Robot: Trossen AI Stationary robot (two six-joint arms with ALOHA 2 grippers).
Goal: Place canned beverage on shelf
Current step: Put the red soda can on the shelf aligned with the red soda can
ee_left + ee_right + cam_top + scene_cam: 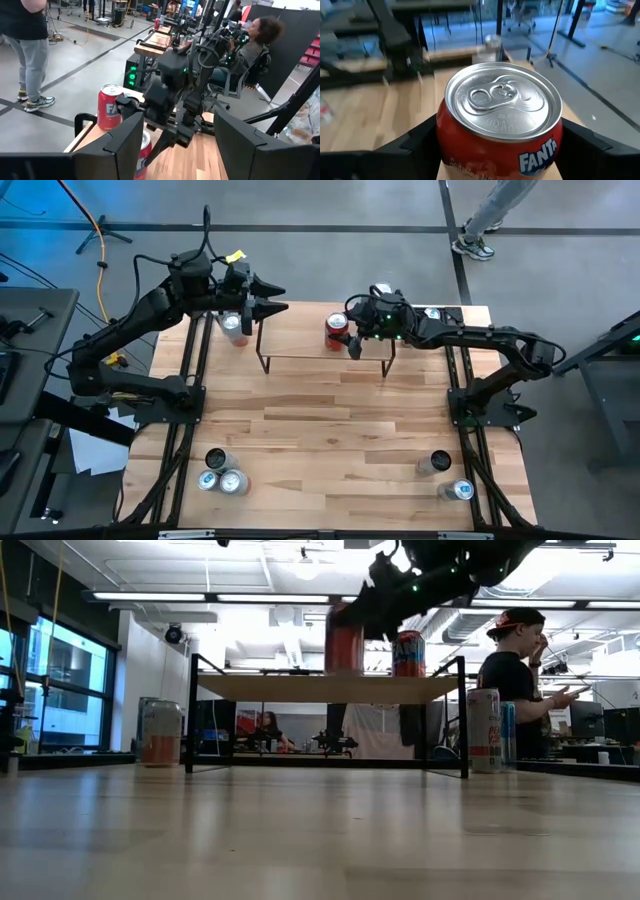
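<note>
Fanta can (500,120) upright on shelf (300,335).

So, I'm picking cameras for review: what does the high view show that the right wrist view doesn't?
Only the high view shows the five spare cans at the wooden table's near edge and the left tool beside the shelf. Only the right wrist view shows the red Fanta can's pull tab. Both show that can between the right tool's fingers.
</note>
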